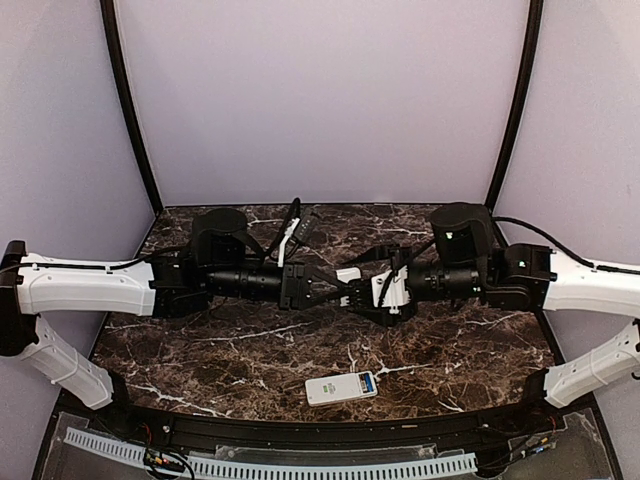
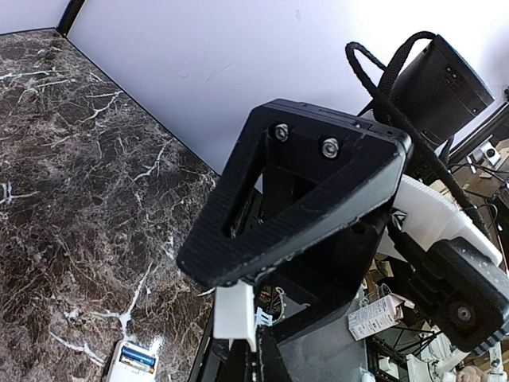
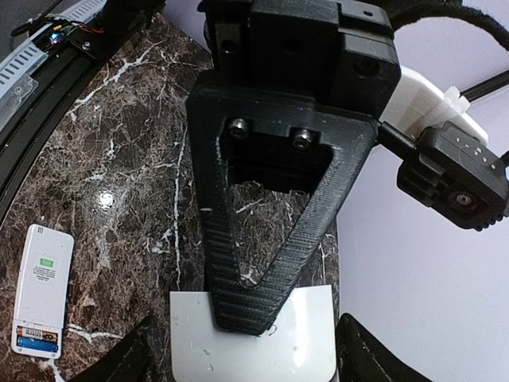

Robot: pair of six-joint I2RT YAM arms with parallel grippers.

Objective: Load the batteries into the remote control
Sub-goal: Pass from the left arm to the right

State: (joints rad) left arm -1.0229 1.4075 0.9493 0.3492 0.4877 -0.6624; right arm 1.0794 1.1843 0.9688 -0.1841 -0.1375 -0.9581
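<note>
Batteries (image 3: 37, 342) sit in the remote (image 1: 341, 388) at the table's (image 1: 250, 350) near edge. Our left claw (image 3: 242, 318) pinches the cover (image 3: 306, 342). The right claw (image 1: 372, 290) straddles it, and we cannot tell if it grips. We should clamp the right firmly before the left lets go.

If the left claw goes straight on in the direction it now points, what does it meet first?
The left claw would most likely meet the right claw, which faces it closely, with a small white plate near their tips. Heights are unclear from above.
</note>
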